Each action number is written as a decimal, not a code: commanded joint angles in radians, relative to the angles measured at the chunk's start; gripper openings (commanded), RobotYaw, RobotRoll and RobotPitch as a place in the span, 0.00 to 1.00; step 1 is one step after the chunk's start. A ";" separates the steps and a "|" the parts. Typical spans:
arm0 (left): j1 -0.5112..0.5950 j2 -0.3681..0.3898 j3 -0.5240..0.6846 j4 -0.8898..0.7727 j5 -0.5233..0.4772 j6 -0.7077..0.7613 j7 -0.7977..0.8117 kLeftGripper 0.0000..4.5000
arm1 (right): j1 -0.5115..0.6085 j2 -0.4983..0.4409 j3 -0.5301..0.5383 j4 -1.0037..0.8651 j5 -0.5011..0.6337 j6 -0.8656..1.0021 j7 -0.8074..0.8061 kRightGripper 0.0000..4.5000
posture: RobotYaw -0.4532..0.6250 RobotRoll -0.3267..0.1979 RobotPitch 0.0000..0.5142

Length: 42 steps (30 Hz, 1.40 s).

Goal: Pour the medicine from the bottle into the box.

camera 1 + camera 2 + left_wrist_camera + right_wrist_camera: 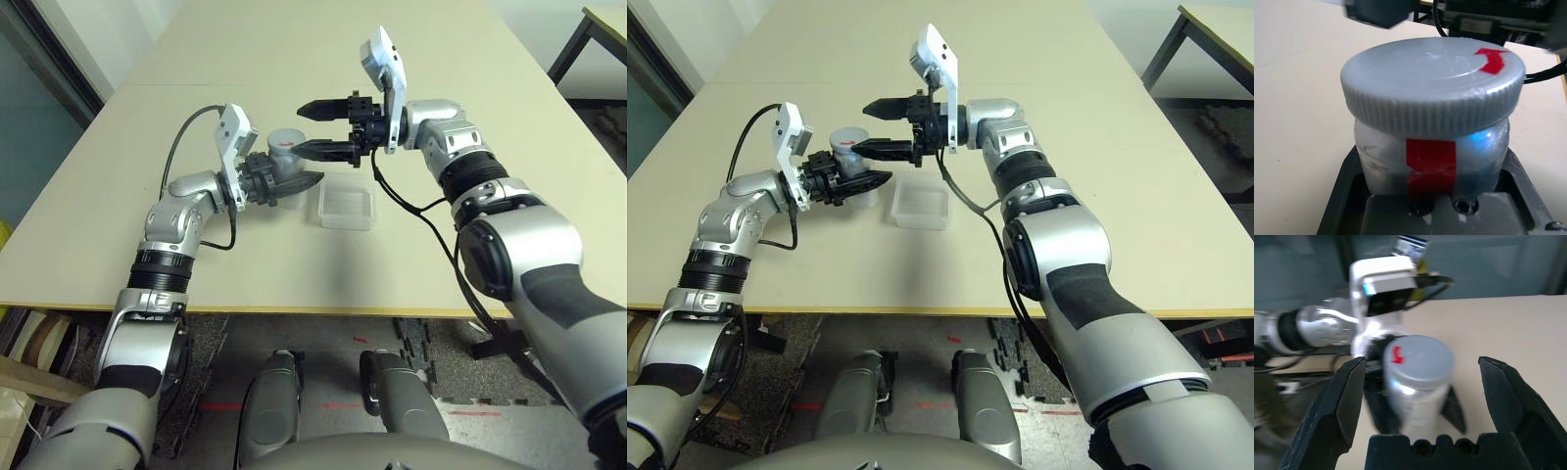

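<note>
Jaws at our left [1432, 210] pinch the bottle [1432, 161]; our right jaws [1422, 401] stand spread. We see it upright, long axis vertical, cap end up.

Pale table [421, 245] with a clear plastic box [346, 208] on it.

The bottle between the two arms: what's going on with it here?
The robot's left gripper has its fingers shut around the bottle, whose cap is still on. The right gripper is at the bottle too, fingers open, apparently lining up to take the cap. The clear box sits beside them on the table; nothing has been poured yet.
</note>
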 commanded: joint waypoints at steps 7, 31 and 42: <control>-0.010 -0.002 -0.006 -0.003 0.009 -0.008 -0.012 0.59 | 0.004 0.010 0.004 -0.032 0.011 0.008 0.015 1.00 | 0.41 0.62 0.24; -0.006 -0.011 -0.011 -0.020 0.013 -0.010 -0.012 0.59 | 0.001 0.079 0.032 -0.003 -0.030 -0.057 -0.099 1.00 | 0.42 0.62 0.24; -0.007 -0.012 -0.011 -0.016 0.014 -0.012 -0.013 0.59 | 0.001 0.076 0.023 -0.004 -0.030 -0.052 -0.102 0.57 | 0.42 0.62 0.24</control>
